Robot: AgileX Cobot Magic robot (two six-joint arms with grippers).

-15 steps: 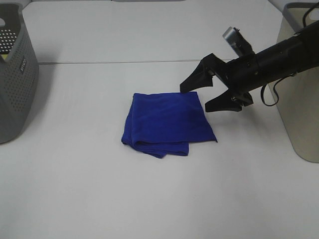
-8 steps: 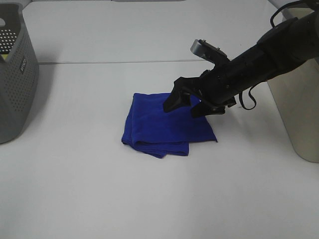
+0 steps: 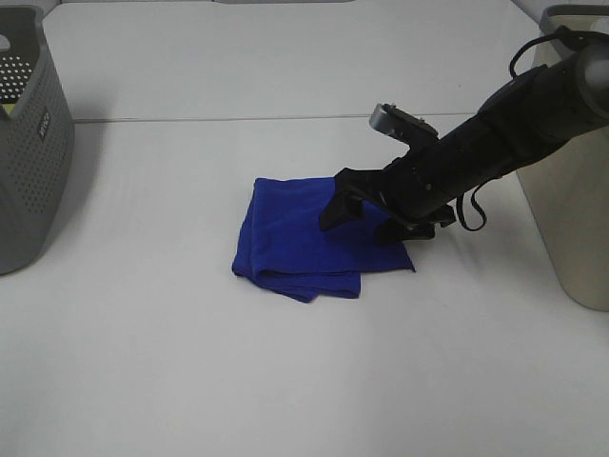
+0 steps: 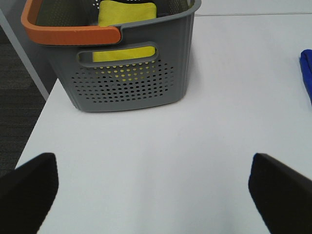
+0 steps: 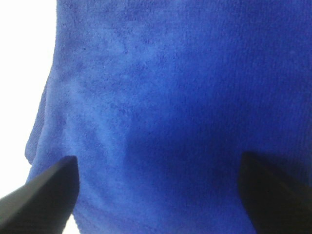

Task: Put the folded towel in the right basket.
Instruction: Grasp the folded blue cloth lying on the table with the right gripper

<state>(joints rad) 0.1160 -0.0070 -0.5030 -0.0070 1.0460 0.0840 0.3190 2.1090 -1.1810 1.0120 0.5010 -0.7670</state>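
Observation:
The folded towel (image 3: 285,238) is a royal-blue layered pad lying flat on the white table, mid-scene. My right gripper (image 3: 360,227) is open and tilted down over the towel's right half, its black fingertips at or just above the cloth, one over the middle and one near the right corner. The right wrist view is filled with the blue towel (image 5: 165,97), with the right gripper (image 5: 158,190) spread wide and nothing between its fingers. The right basket (image 3: 576,219), tall and beige, stands at the table's right edge. My left gripper (image 4: 155,195) is open over bare table.
A grey perforated basket (image 3: 29,162) with an orange handle stands at the far left and holds yellow cloth (image 4: 127,12). A sliver of the towel (image 4: 307,73) shows at the edge of the left wrist view. White table surrounds the towel.
My right arm has swung left and down, from hovering beside the towel's right edge to standing over the cloth. The jaws stayed open. The towel has not moved.

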